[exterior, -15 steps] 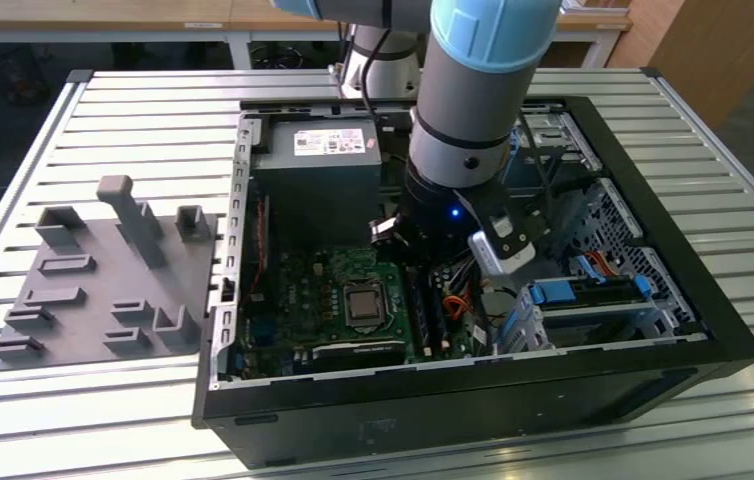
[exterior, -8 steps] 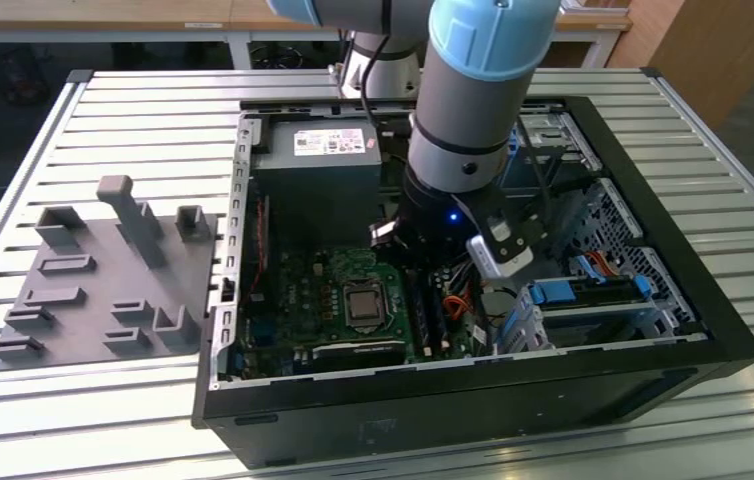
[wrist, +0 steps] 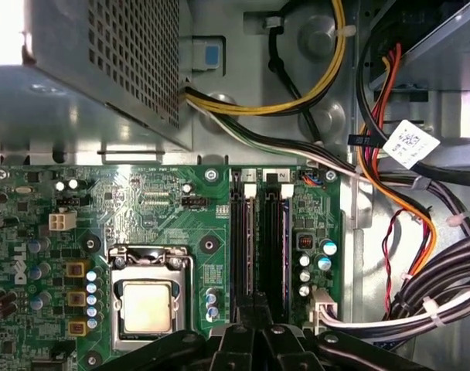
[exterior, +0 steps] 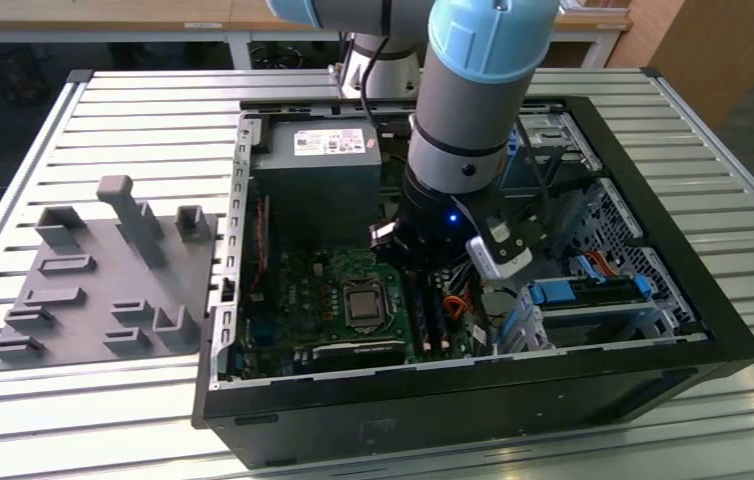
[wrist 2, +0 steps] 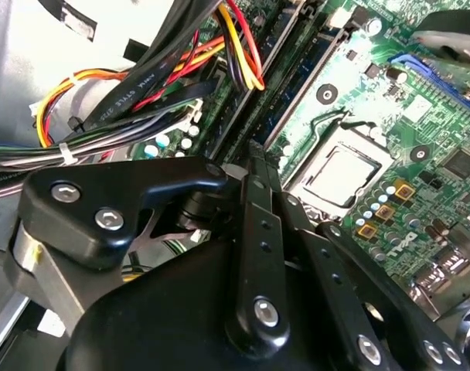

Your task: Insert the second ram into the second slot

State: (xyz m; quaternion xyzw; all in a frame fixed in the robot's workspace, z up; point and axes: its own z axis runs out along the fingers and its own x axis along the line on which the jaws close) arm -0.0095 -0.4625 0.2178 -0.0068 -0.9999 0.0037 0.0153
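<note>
Grey-and-light-blue robot arm reaches down into the open black computer case on the slatted metal table; its black gripper sits low over the green motherboard, right at the pair of long black memory slots beside the silver processor socket. Gripper fingers drawn narrowly together in both wrist views; nothing is pinched. The second ram, a thin dark stick, appears to stand seated in one slot, though which slot cannot be told
</note>
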